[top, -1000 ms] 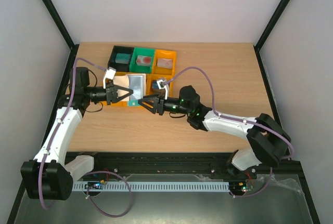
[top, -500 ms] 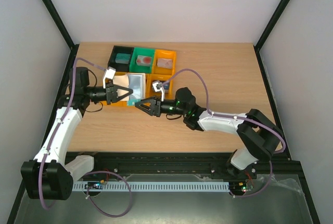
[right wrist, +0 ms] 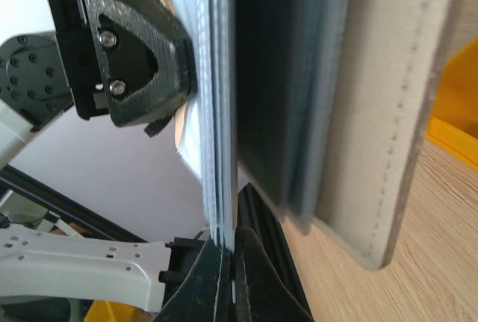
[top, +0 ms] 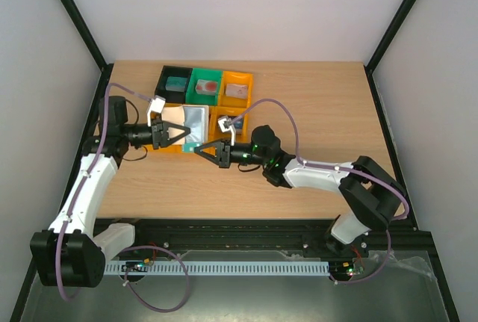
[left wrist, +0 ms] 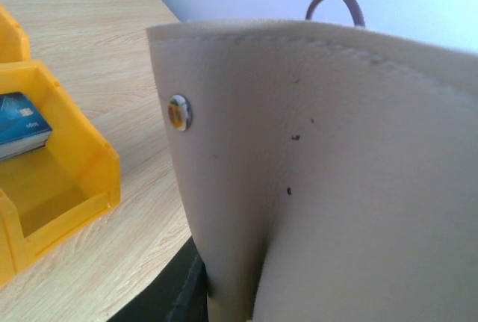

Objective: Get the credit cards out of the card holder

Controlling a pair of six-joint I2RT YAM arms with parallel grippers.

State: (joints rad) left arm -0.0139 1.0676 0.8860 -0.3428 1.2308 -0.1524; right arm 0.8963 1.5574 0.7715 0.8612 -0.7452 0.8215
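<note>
The holder (left wrist: 336, 172) fills my left wrist view, running off its right and bottom edges and hiding part of my left gripper (top: 181, 134). Close to my right wrist camera its layers blur, and I cannot tell which thin edge my right gripper (right wrist: 233, 262) pinches.

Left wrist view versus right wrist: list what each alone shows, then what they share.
Left wrist only: the snap stud on the card holder, and a blue card in the yellow bin. Right wrist only: the holder's grey-blue inside and the right gripper shut on a thin pale edge. Both: the holder's tan outside, yellow bin, wooden table.
</note>
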